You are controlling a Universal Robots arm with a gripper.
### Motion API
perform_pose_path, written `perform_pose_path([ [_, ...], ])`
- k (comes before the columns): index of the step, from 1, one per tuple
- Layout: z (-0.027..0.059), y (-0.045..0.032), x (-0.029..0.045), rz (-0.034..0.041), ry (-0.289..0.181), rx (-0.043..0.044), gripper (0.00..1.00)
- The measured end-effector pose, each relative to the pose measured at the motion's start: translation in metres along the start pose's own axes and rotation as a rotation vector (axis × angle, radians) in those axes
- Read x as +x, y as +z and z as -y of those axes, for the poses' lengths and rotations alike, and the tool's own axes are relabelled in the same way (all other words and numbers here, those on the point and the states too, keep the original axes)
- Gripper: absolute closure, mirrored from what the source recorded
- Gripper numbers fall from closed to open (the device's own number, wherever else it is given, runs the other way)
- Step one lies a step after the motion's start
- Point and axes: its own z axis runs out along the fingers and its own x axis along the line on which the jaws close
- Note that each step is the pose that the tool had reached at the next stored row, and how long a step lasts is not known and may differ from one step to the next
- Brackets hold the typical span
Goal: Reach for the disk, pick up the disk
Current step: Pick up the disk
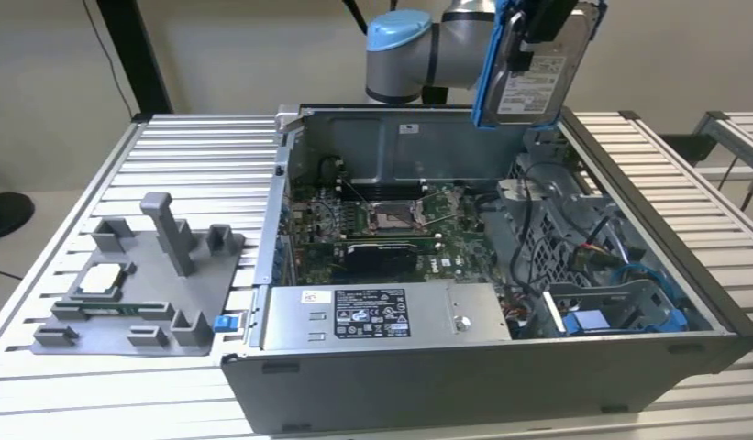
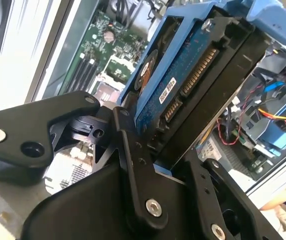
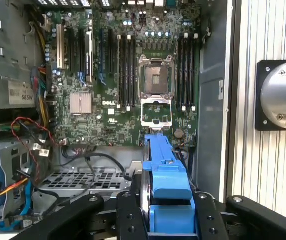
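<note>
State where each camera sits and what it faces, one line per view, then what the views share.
Exterior view: off the arm, above the table, facing the open computer case; the arm's blue-capped joint carries the disk aloft.
Second wrist view: on the wrist, close along the claw, shut on the disk.
First wrist view: on the wrist, looking down onto the motherboard past the disk's blue rail.
Shared: all show the disk and case.

Exterior view high before the open computer case [image 1: 499, 367]; both wrist views close above its motherboard [image 3: 128, 85].
</note>
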Motion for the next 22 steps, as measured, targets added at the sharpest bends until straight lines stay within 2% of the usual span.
perform_pose_path([
  [12, 0.0028, -0.0002, 0.0014, -0.0003, 0.0, 0.0, 1.0],
  [22, 0.0031, -0.0005, 0.0131, -0.0001, 0.0, -0.0001, 1.0],
])
